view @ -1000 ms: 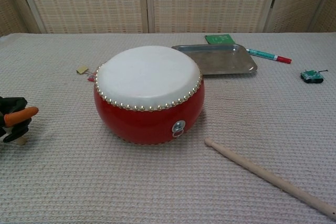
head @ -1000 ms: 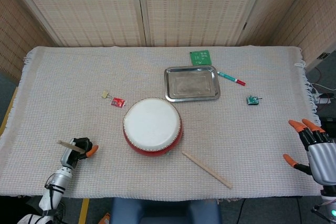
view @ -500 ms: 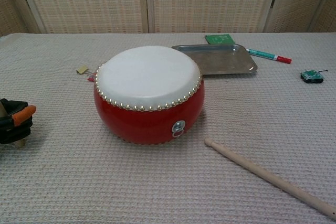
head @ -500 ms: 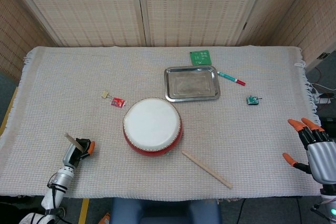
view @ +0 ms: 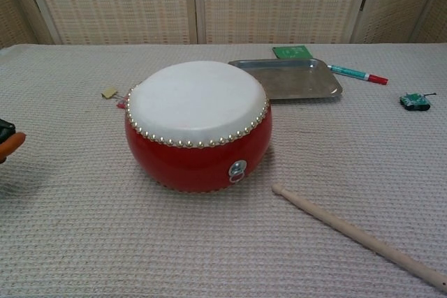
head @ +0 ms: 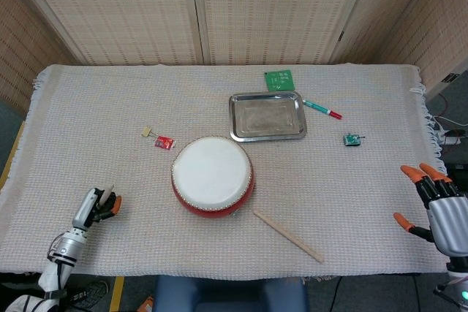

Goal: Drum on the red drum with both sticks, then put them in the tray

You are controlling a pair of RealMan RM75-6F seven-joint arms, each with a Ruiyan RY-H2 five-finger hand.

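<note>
Head view takes in the whole cloth-covered table [head: 88,129] and both hands; chest view shows only an orange fingertip of the left hand [view: 8,143] at its left edge, and the right hand not at all.

Left hand [head: 93,207]: near the table's front left corner, well left of the red drum [head: 213,176]. A pale sliver stands out between its fingers, probably the end of a drumstick [head: 109,193], but it is too small to be sure; whether the hand grips it I cannot tell.

Right hand [head: 437,204]: over the table's right edge, fingers spread, thumb out, nothing in it.

Chest view gives detail the head view lacks: stud row around the drum's white skin, a metal ring on its red side, and the rounded tip of the second drumstick [view: 356,236] lying just beside the drum's front right.

Second drumstick, head view [head: 288,236]: flat on the cloth, slanting from near the drum toward the front edge, well apart from both hands.

Tray [head: 235,100]: metal, behind the drum, nothing in it. Green board [head: 278,79] touches or nearly touches its far edge. Marker pen [head: 322,109] just right of it. Small green part [head: 352,139] further right. Red chip [head: 164,142] and tan chip [head: 147,132] left of the drum.
</note>
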